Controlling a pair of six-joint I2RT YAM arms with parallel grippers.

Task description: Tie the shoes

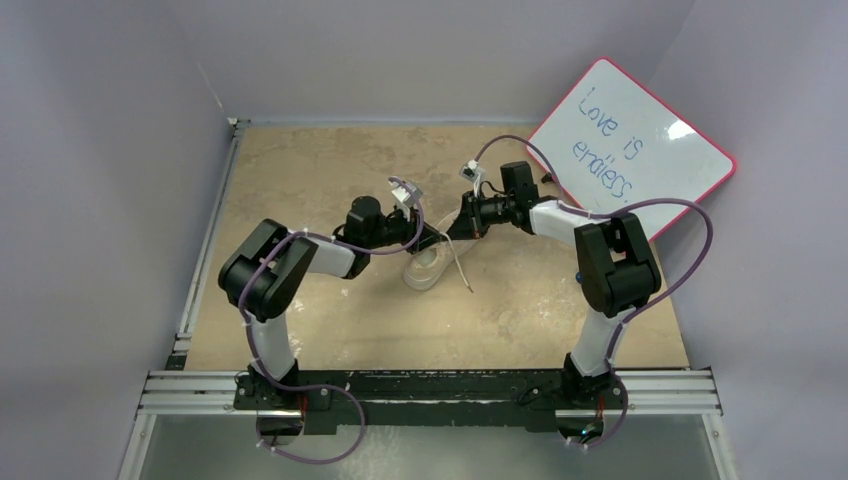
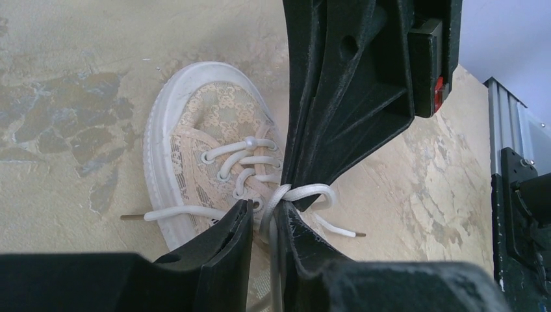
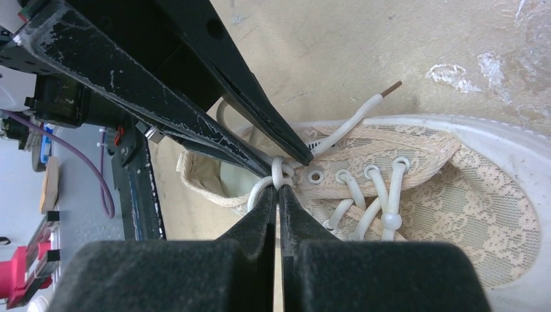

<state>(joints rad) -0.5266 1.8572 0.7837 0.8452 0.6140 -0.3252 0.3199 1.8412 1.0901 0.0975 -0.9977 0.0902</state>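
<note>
From above, we see the shoe (image 1: 428, 268) lying near the middle of the table (image 1: 330, 160), between the two arms, with a whiteboard (image 1: 640, 150) propped at the far right corner. The left gripper (image 1: 432, 243) and the right gripper (image 1: 455, 228) meet tip to tip just over the shoe's middle, and one lace (image 1: 462, 270) end trails onto the table to the right; jaw positions are too small to read here. In the left wrist view, the shoe (image 2: 195, 149) lies toe away from us on its sole, a small pearl bead (image 2: 247, 140) on the lacing. The left gripper (image 2: 266, 211) has its jaws a narrow gap apart, a lace strand running down through that gap; we cannot tell whether the pads press it. The right gripper (image 2: 294, 192) comes down from above, jaws pressed together, pinching the lace where a small loop (image 2: 318, 190) bulges out beside its tip. In the right wrist view, the right gripper (image 3: 278, 192) is closed on the lace at the top eyelets, the left gripper (image 3: 289, 162) touching the same crossing, and a loose lace end (image 3: 351, 123) lies across the shoe's (image 3: 455, 195) rim.
</note>
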